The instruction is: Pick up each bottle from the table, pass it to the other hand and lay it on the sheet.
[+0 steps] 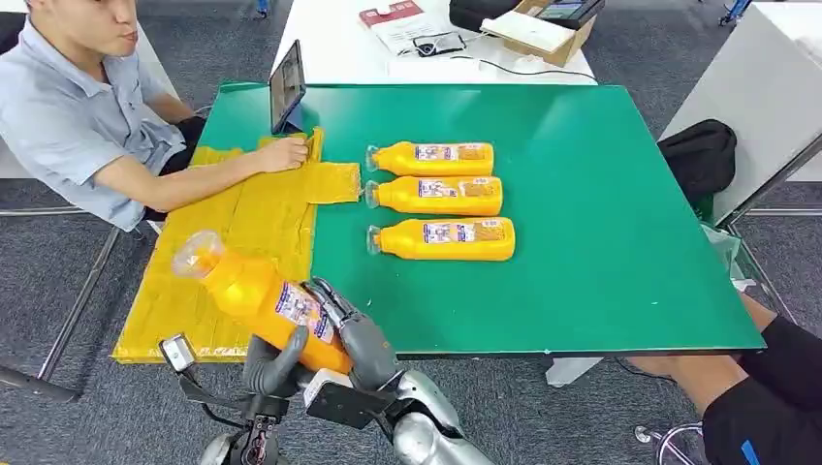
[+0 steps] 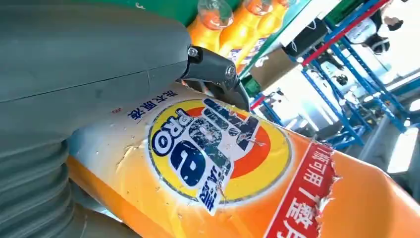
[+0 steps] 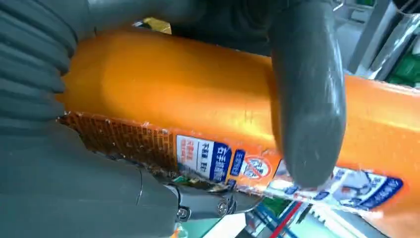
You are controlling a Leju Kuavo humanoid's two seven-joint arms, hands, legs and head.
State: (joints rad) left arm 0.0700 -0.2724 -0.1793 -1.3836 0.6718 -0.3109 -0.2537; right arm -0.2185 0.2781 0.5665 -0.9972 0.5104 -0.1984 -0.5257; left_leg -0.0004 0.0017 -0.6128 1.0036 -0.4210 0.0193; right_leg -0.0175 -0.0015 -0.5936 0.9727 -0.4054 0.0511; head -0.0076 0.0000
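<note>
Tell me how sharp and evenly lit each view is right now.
Head view: sharp and evenly lit, soft sheen on the green table top. Left wrist view: the held orange plastic bottle has a crisp label, but the background beyond it is blown out white. Right wrist view: close and soft, the right hand slightly blurred.

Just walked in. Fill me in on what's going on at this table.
The robot has one orange bottle between both hands: the left hand and the right hand both grip it near the table's front edge, beside the yellow sheet. Three more orange bottles lie in a row on the green table. A seated person rests a hand on the sheet's far end.
</note>
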